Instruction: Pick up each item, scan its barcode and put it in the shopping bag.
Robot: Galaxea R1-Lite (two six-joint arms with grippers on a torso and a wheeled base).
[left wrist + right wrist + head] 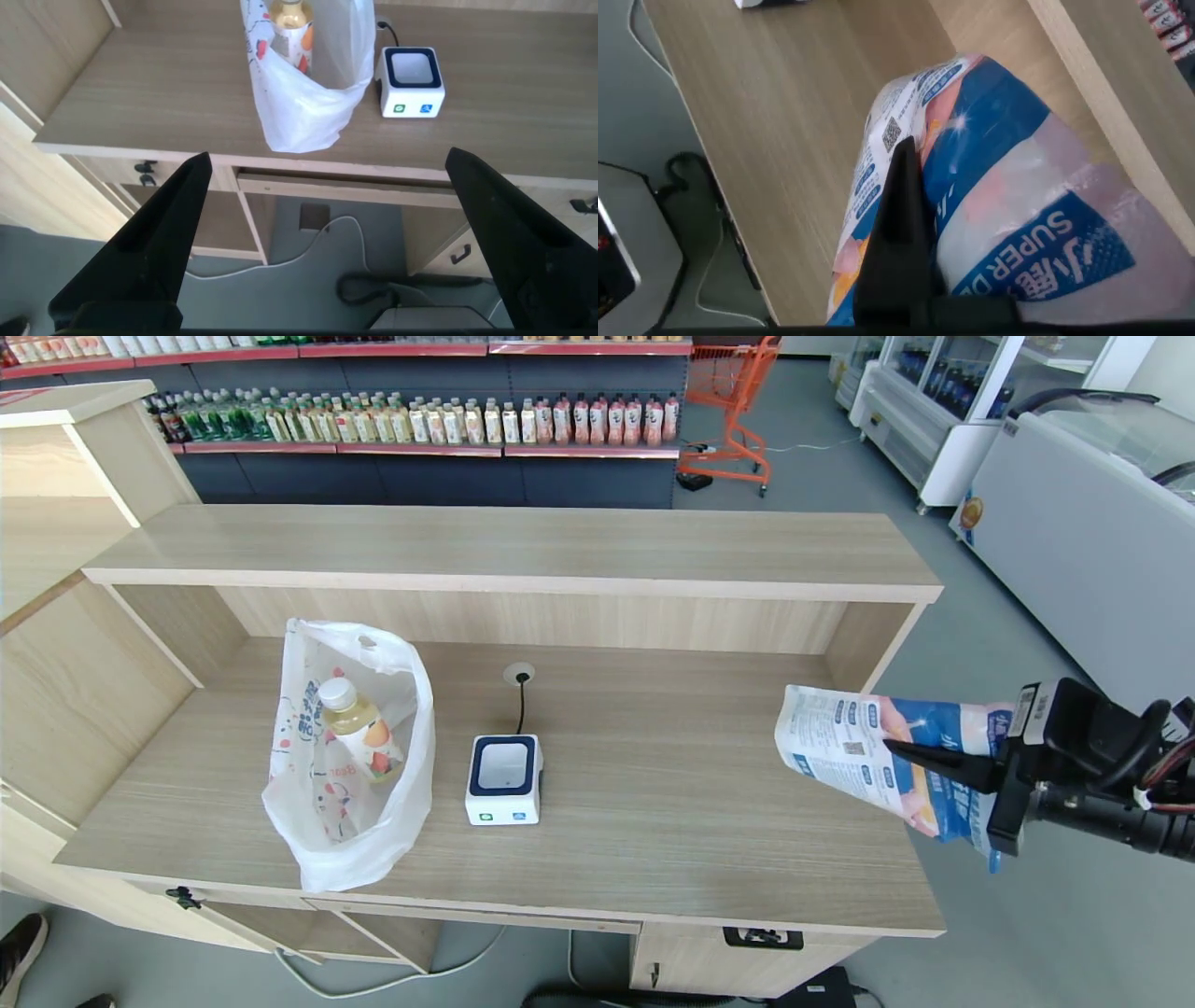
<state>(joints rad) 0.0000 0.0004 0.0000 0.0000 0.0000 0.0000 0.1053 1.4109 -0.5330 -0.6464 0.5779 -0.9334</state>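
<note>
The right gripper point(920, 758) clamped the blue-and-white pack point(831, 742) between its fingers over the counter's point(709, 840) right end. The scanner point(504, 779) and shopping bag point(317, 845) stood well left. The left gripper point(327, 238) gaped open.

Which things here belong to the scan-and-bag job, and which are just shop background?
Job: blue-and-white packet, clamped in the right jaws; barcode scanner on the counter; shopping bag with a bottle already inside.
Background: drink shelves, orange trolley, chest freezers.
</note>
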